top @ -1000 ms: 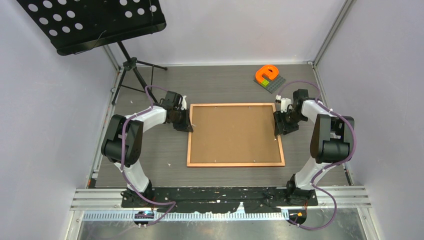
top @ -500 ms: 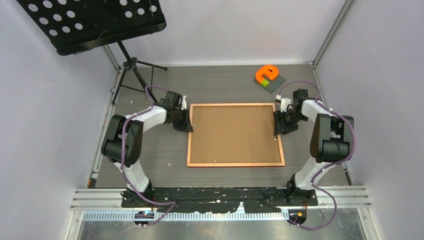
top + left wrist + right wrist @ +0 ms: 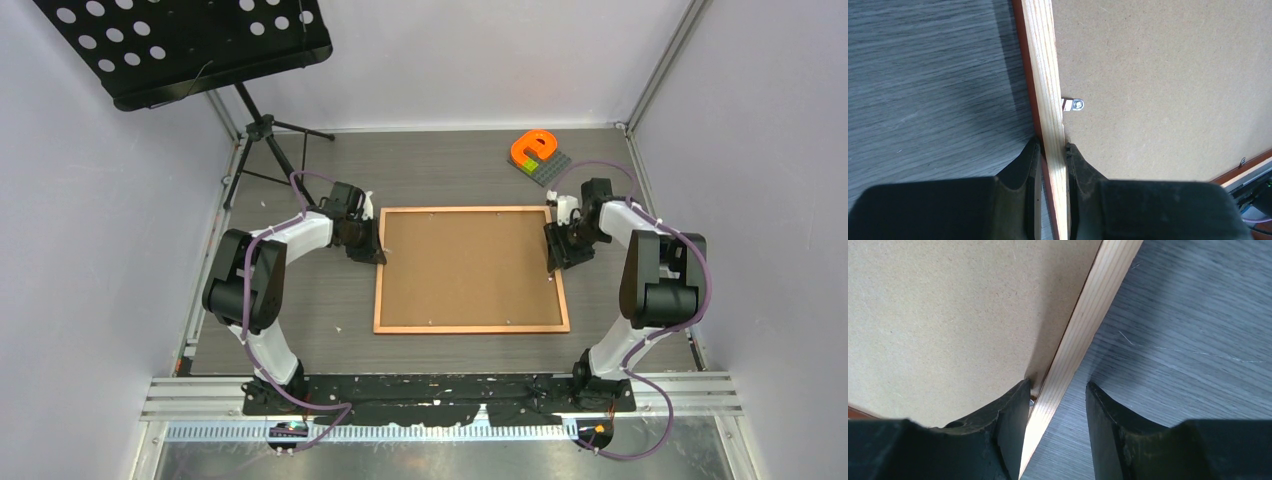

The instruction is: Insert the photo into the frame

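So the frame (image 3: 470, 328) is lying face down mid-worktop (image 3: 440, 170), brown backing board (image 3: 470, 265) up. On its left rail the left hand (image 3: 1052, 150) is pinching tight. Over the right rail the right hand (image 3: 1058, 390) straddles with fingers spread, the outer one clear of the wood.

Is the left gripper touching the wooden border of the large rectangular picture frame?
Touching. The left wrist view shows the left gripper with both jaws against the rectangular wooden frame, one each side.
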You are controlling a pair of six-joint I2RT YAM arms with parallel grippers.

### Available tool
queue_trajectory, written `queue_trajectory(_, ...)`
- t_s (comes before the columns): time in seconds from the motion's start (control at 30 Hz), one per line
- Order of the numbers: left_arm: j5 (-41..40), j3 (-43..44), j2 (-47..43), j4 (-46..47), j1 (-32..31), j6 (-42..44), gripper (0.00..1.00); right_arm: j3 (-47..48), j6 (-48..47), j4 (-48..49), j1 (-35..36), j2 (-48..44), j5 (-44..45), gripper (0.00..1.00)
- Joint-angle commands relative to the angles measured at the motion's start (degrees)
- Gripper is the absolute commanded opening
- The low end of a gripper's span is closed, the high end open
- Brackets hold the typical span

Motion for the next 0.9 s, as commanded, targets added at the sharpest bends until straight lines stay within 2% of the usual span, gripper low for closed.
queue_trajectory(0.0, 0.5, -0.3, 1.4, -2.0, 0.0, 2.4, 0.0, -2.4, -2.1, -0.9, 1.8, -0.6, 1.3, 0.5)
queue_trajectory(0.3, 0.4, -0.2, 1.6, -2.0, 0.3, 2.5, 0.0, -1.3, -7.0, -2.8, 1.8, -0.6, 1.5, 0.5)
queue_trajectory(0.53, 0.3, -0.2, 1.5, -2.1, 0.4, 2.5, 0.0, 1.0, -10.3, -5.0, 1.7, 0.0, 2.1, 0.44)
queue_trajectory(0.87, 0.4, -0.2, 1.8, -2.1, 0.4, 2.5, 0.0, 2.4, -13.9, -7.4, 1.1, 0.7, 1.4, 0.43)
